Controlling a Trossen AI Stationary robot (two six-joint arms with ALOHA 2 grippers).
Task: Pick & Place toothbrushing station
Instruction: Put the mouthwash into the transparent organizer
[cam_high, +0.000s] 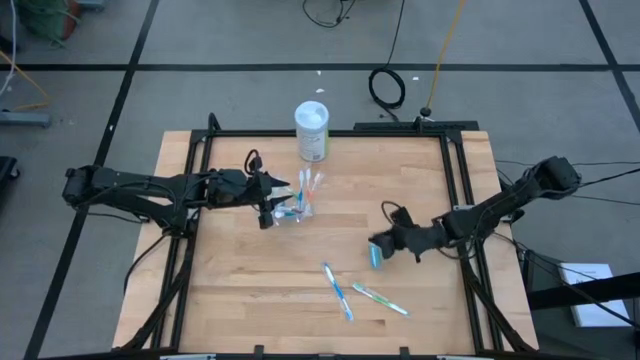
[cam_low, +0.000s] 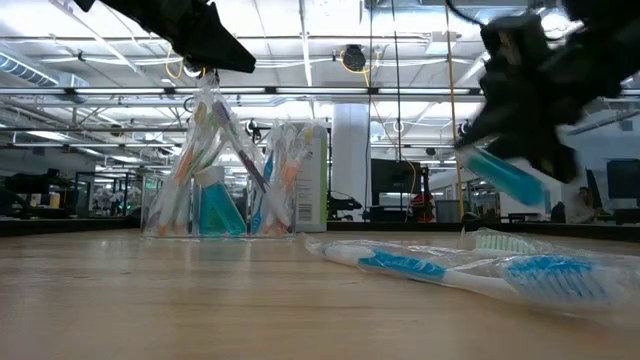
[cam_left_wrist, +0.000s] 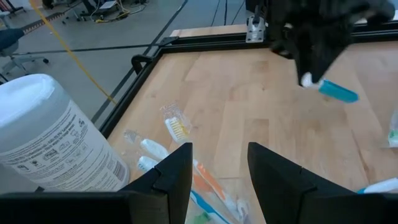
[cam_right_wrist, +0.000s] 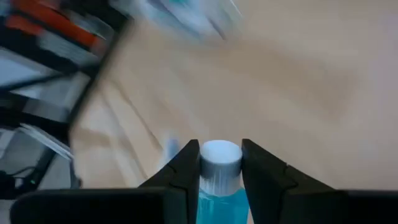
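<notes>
a: what's the right gripper (cam_right_wrist: 220, 167) holding?
b: a smooth blue tube (cam_right_wrist: 219, 186) by its ribbed white cap, lifted above the right of the wooden table (cam_high: 240, 300).
a: the left gripper (cam_left_wrist: 219, 168)?
b: parted over the clear cup (cam_high: 292, 211) of wrapped toothbrushes (cam_high: 310, 187).

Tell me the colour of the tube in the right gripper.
Blue tube with a white cap, clearest in the right wrist view.

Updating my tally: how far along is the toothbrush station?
Done: several brushes and a tube stand in the clear cup, steadied by the left end effector. In hand: the right end effector grips a blue tube. Left: two toothbrushes on the table.
</notes>
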